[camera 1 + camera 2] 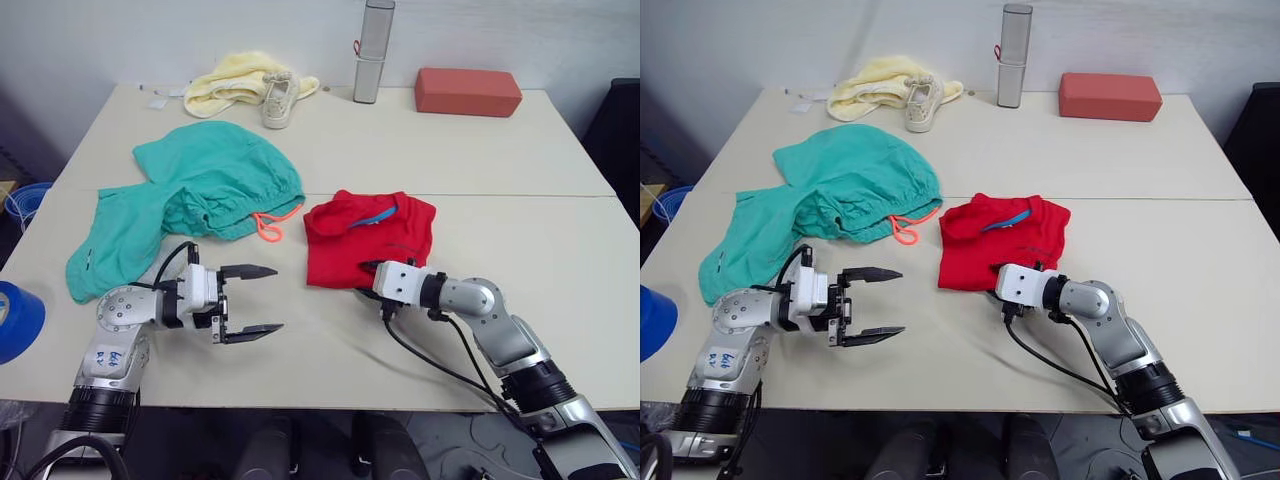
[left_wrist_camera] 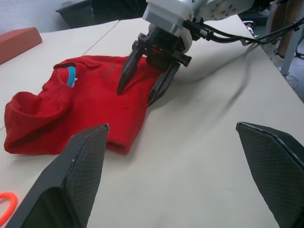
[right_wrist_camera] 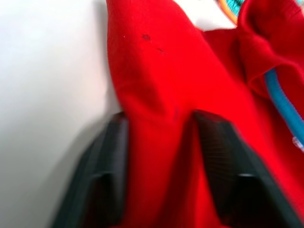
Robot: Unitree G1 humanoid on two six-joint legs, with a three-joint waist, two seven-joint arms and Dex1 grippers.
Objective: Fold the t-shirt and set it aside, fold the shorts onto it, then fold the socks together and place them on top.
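Folded into a rough square near the middle of the cream table (image 1: 560, 250), the t-shirt (image 1: 385, 240) — bright red, with a blue neck tape showing at its top fold. At its near edge, the right gripper (image 2: 145, 78), fingers parted with the red cloth lying between them; one finger (image 2: 127, 71) resting on top of the fabric, the other at the hem beside the tabletop, jaws not closed flat. Seen from the right wrist, red fabric running up between the two black fingers (image 3: 107, 166). To the robot's left of the t-shirt, the shorts (image 1: 190, 195), teal-green, spread loose and crumpled, with the coral drawstring (image 1: 268, 228) looping out just beside the shirt's corner without touching it. In front of the shorts, the left gripper (image 1: 250, 302) hanging above the bare table, jaws wide apart, holding nothing, pointed toward the t-shirt and well apart from it. Along the far edge — a pale yellow cloth (image 1: 232, 82) with a beige sneaker (image 1: 278, 100) lying against it, an upright silver cylinder (image 1: 372, 50), and a red-brown block (image 1: 467, 91). At the left edge, a blue roll (image 1: 15, 320).
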